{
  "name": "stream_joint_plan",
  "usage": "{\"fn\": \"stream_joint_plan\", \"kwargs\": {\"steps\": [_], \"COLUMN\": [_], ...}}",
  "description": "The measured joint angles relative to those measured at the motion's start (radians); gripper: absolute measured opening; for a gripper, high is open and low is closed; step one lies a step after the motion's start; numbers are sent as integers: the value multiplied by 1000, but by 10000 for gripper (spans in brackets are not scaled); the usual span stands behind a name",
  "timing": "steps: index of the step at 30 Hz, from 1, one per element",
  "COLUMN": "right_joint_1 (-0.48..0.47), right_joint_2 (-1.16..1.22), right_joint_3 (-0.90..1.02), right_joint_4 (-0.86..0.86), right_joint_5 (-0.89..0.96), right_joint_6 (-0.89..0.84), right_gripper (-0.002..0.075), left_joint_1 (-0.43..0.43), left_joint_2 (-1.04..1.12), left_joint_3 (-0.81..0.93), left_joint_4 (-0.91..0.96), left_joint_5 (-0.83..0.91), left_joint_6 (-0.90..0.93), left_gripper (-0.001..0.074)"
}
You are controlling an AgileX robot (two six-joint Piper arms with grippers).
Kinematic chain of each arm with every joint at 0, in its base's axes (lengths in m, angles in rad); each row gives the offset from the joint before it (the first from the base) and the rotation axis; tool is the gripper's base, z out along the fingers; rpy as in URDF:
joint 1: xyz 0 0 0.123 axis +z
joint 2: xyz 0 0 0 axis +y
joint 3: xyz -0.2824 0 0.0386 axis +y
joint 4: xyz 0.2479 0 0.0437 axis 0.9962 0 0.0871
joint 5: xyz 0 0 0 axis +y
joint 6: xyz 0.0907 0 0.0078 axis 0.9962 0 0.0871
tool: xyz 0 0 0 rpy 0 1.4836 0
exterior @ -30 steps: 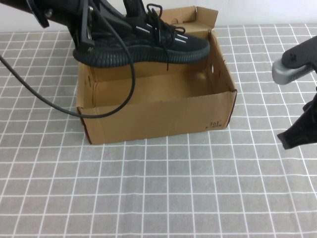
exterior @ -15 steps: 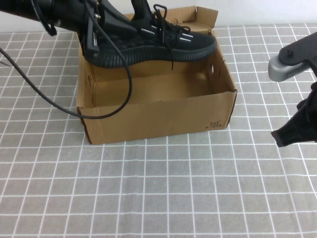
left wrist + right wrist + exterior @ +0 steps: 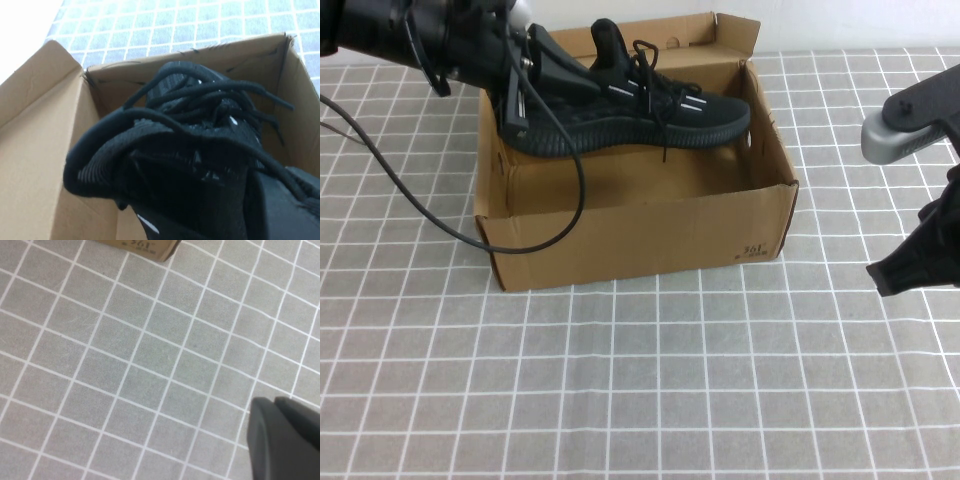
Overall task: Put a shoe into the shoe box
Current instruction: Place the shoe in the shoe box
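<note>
Surface: we record a table [image 3: 650, 390] covered in grey cloth with a white grid, with a pale wall band along the far edge.

Item 1, the shoe box [image 3: 640, 235]: brown corrugated cardboard, open at the top, standing at the far centre of the table. Its lid flap [image 3: 670, 35] stands up behind the back wall. We note small holes in the right side wall and a small black print on the front right corner.

Item 2, the shoe [image 3: 640, 110]: a black knit sneaker with black laces and small white dashes on its side. It hangs above the box's far half, toe pointing to the robot's right and tipped slightly down, heel at the left. We cannot tell whether the sole touches the back wall.

Item 3, the left gripper [image 3: 535, 85]: it reaches in from the upper left and is clamped on the shoe's heel end, so the shoe extends rightward away from it. A black cable [image 3: 470, 235] loops down from the arm across the box's front left corner.

Item 4, the right gripper [image 3: 920, 265]: it hovers off the box's right side, over bare cloth, largely cut off at the frame edge; its fingers are shut.

Hidden: in the left wrist view the shoe [image 3: 190, 150] fills the frame, blocking most of the box interior; cardboard walls [image 3: 35, 150] and some grid cloth show around it.
</note>
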Motion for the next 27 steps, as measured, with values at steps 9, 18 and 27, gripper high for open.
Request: {"fn": "stream_joint_plan", "kwargs": {"steps": [9,18,27], "right_joint_1": [0,0,0], "right_joint_2": [0,0,0], "right_joint_3": [0,0,0], "right_joint_4": [0,30,41], "right_joint_5": [0,0,-2], "right_joint_6": [0,0,0], "right_gripper": [-16,-16,-16], "left_joint_1": [0,0,0], "left_joint_2": [0,10,64], "left_joint_3": [0,-1,-1], "left_joint_4": [-4,-4,-2], "left_joint_5": [0,0,-8], "left_joint_6": [38,75,109], "left_gripper": [13,13,13]}}
